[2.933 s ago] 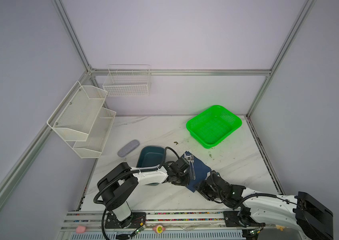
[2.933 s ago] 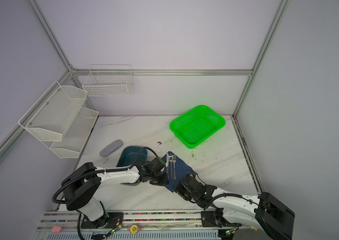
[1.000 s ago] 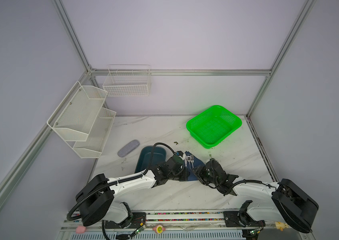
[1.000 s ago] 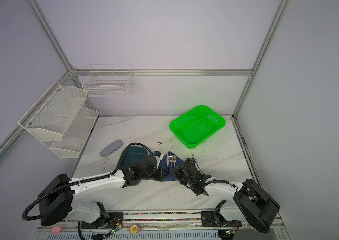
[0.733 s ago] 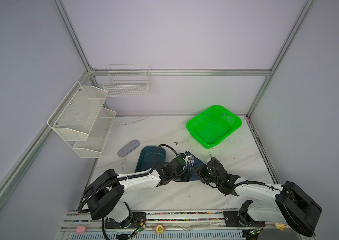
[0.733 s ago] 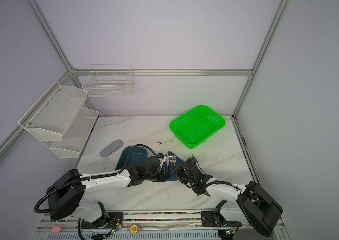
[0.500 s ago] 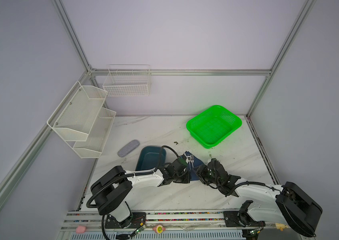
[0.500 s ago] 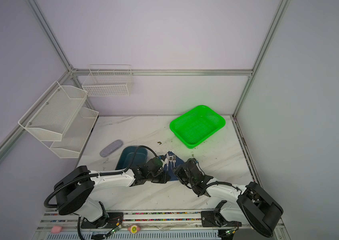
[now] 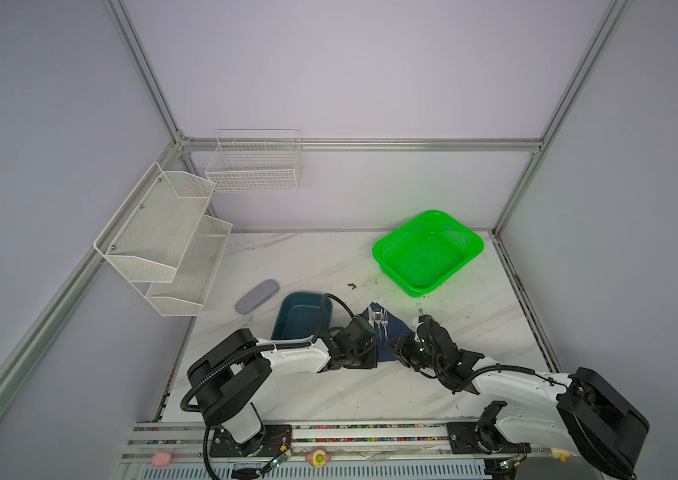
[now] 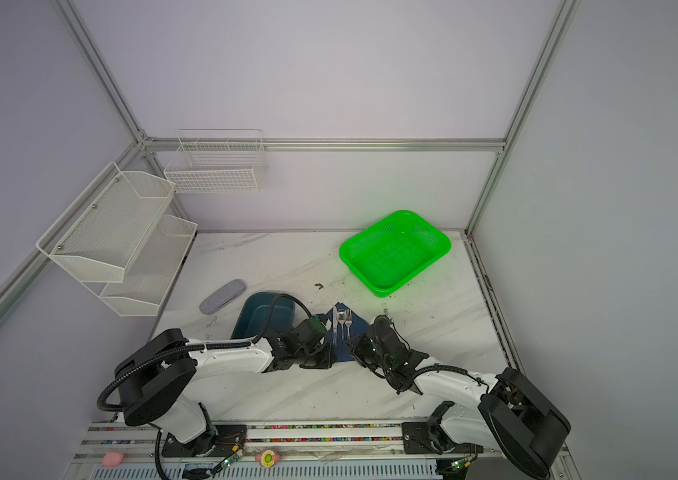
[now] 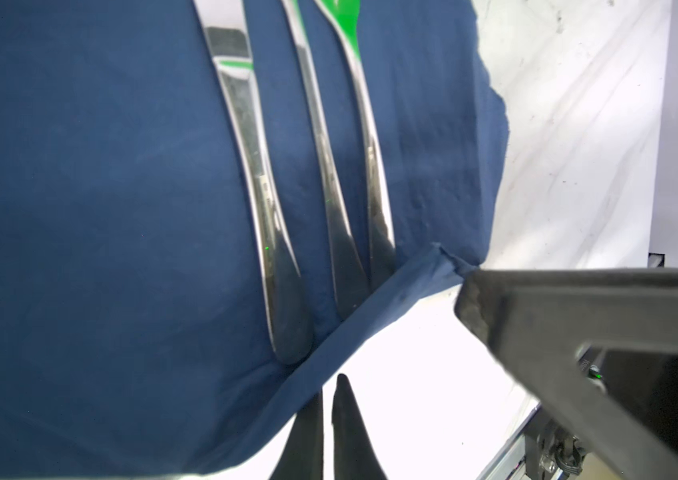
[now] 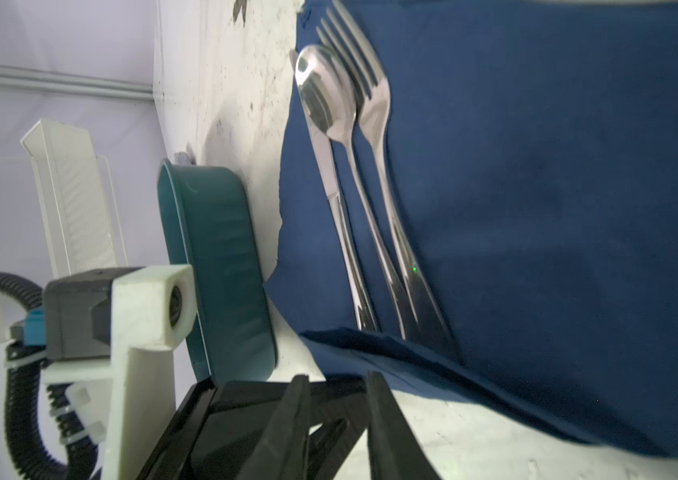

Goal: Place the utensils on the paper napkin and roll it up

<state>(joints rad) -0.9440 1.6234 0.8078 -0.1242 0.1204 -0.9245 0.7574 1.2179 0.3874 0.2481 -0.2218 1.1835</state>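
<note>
The navy paper napkin (image 9: 396, 328) (image 10: 357, 325) lies on the marble with the utensils side by side on it: knife (image 12: 329, 166), spoon (image 12: 320, 91) and fork (image 12: 374, 104). Its near edge (image 11: 391, 291) is folded up over the handle ends. My left gripper (image 11: 329, 395) (image 10: 320, 353) is shut, its tips right at that fold, with no cloth visible between them. From the opposite side my right gripper (image 12: 337, 382) (image 10: 350, 345) stands narrowly open just short of the same fold, gripping nothing.
A dark teal tray (image 9: 302, 316) sits right beside the napkin, behind the left wrist. A grey case (image 9: 257, 290) lies farther left. A green basket (image 9: 375, 252) stands at the back right. White wire shelves (image 9: 163, 241) hang on the left wall.
The right gripper's jaws have narrowed. The left arm's elbow is in about the same place, and its gripper stayed at the napkin's near edge. The utensils have not moved.
</note>
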